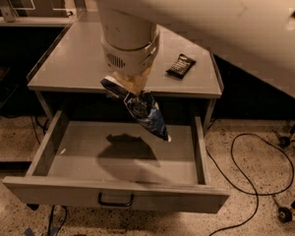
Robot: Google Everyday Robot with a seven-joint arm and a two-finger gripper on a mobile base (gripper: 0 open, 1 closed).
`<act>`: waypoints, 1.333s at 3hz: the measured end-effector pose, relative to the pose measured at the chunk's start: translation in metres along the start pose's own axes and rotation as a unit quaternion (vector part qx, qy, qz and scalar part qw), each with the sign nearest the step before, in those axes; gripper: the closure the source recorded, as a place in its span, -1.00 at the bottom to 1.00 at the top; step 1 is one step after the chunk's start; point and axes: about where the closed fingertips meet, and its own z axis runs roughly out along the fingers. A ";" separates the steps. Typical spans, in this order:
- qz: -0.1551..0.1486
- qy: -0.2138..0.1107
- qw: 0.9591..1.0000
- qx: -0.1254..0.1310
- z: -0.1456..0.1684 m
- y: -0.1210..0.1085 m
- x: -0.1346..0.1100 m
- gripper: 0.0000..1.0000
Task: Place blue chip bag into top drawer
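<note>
In the single camera view, the robot's white arm (226, 18) sweeps across the top of the frame and ends in a thick round wrist pointing downward at upper centre. Below that wrist sits the gripper (131, 82), hanging in the air just in front of the worktop's front edge and above the back part of the open drawer. Its jaws are pinching the upper end of the blue chip bag (146, 113). The bag dangles at a slant from the upper left down to the lower right, clear of every surface, with its lower tip hanging over the rear right part of the drawer's interior.

The top drawer (49, 190) is pulled out toward the bottom of the frame, its flat grey front panel carrying a small dark handle (115, 199) at its centre. A dark shadow (128, 154) lies on the drawer floor, below and left of the bag.

On the grey worktop (73, 63), right of the wrist and well apart from the bag, lies a black-brown bar packet (181, 65). A dark cable (262, 190) loops over the speckled floor at lower right.
</note>
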 end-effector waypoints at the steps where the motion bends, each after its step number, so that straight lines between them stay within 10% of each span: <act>1: 0.019 0.029 0.999 0.003 0.024 -0.004 0.007 1.00; 4: 0.047 0.055 0.997 -0.040 0.083 0.017 0.013 1.00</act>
